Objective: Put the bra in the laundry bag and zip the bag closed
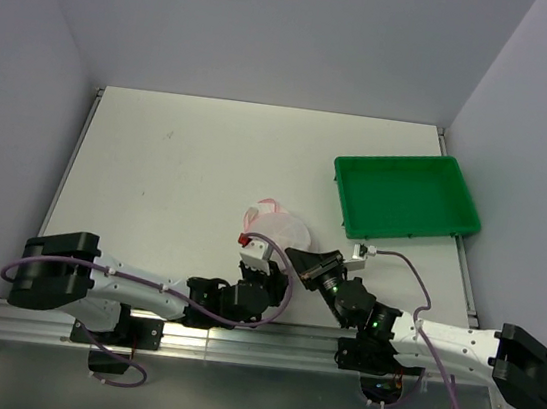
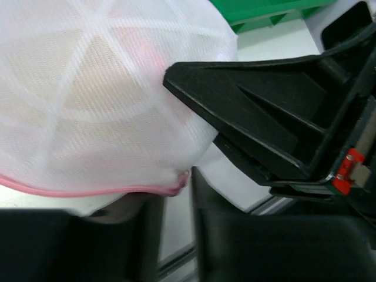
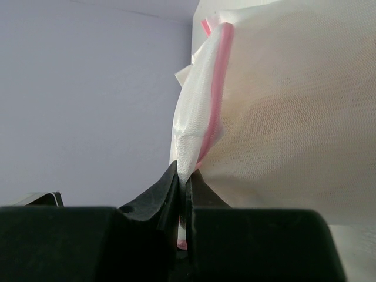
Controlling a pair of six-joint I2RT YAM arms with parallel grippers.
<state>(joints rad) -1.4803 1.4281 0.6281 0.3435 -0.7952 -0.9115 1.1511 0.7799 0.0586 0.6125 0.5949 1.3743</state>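
Right hand (image 3: 183, 179) pinches the edge of the laundry bag (image 3: 282, 117)

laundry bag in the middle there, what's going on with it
Both arms are at the white mesh laundry bag. The right arm has its jaws shut on a fold of the bag's rim, right by the pink zipper band. The left arm has its jaws at the end of that band, slightly apart; whether they grip it is unclear. Tan fabric, likely the bra, shows through the mesh.
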